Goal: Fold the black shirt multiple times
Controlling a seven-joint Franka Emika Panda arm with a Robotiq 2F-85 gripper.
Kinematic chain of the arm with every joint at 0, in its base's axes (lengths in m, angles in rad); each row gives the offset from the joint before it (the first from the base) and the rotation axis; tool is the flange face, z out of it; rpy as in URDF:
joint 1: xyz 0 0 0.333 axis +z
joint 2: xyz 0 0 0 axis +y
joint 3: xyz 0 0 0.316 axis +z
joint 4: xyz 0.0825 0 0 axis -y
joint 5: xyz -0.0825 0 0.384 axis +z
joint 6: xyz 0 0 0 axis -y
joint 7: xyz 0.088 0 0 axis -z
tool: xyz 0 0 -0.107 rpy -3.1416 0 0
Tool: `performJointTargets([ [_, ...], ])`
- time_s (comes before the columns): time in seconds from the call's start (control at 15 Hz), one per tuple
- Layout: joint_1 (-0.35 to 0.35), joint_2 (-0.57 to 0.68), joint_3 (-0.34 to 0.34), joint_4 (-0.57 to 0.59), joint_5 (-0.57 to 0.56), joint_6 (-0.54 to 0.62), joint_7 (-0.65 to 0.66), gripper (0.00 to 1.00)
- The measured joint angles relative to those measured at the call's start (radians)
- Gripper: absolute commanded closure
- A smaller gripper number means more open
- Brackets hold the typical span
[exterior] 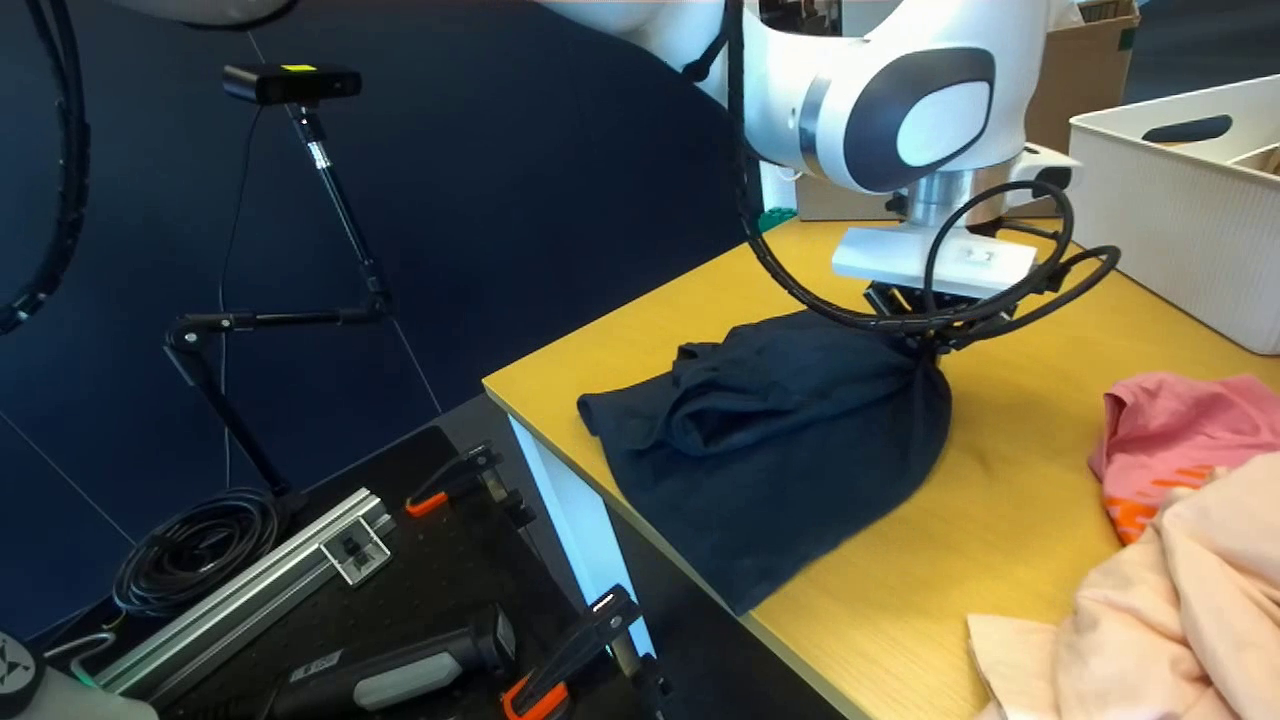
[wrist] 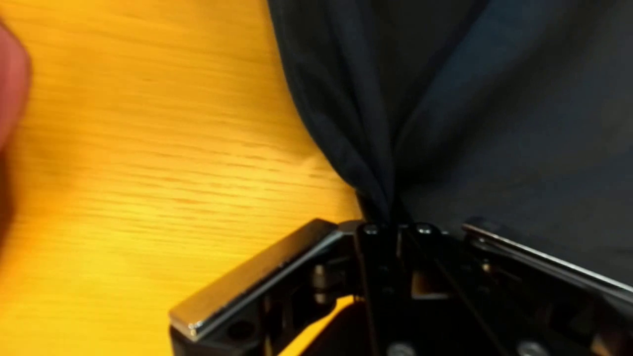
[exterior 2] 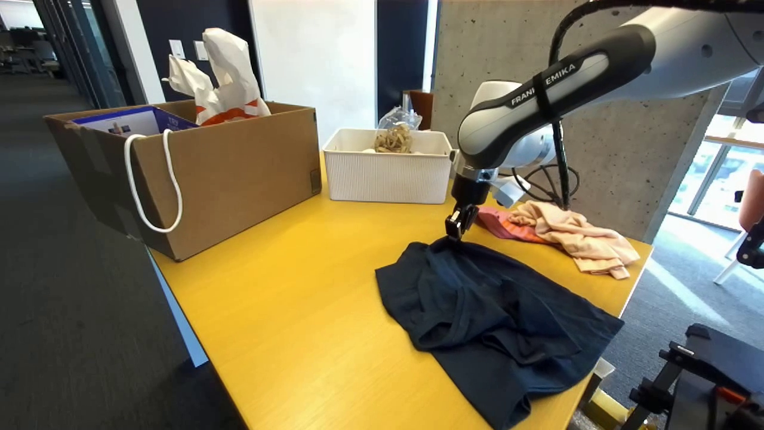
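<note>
The Robotiq gripper point(wrist: 393, 227) is pressed together on a gathered edge of the black shirt point(exterior 2: 477, 298), which is laid, rumpled and partly doubled over, on the wooden tabletop point(exterior 2: 268, 310). A pink cloth point(exterior: 1190, 435) and a pale peach cloth point(exterior: 1190, 610) are set apart from it. The step in hand is judged to be the grasp for a fold, the pinched edge being not yet carried over. Next, that edge should be lifted, drawn across the bunched layers and lowered before release, lest the whole garment be dragged.
</note>
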Motion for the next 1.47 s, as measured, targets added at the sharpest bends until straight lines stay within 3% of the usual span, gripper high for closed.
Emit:
performJointTargets([
  [0.33,-0.056,0.0,0.0,0.1,0.001,-0.03,0.018,0.99],
  [0.6,-0.024,-0.062,0.02,0.062,0.0,-0.031,0.033,0.99],
  [1.13,0.163,-0.296,0.04,-0.303,-0.011,-0.03,0.13,0.99],
  [1.47,0.181,-0.388,0.019,-0.498,-0.012,-0.031,0.176,0.99],
])
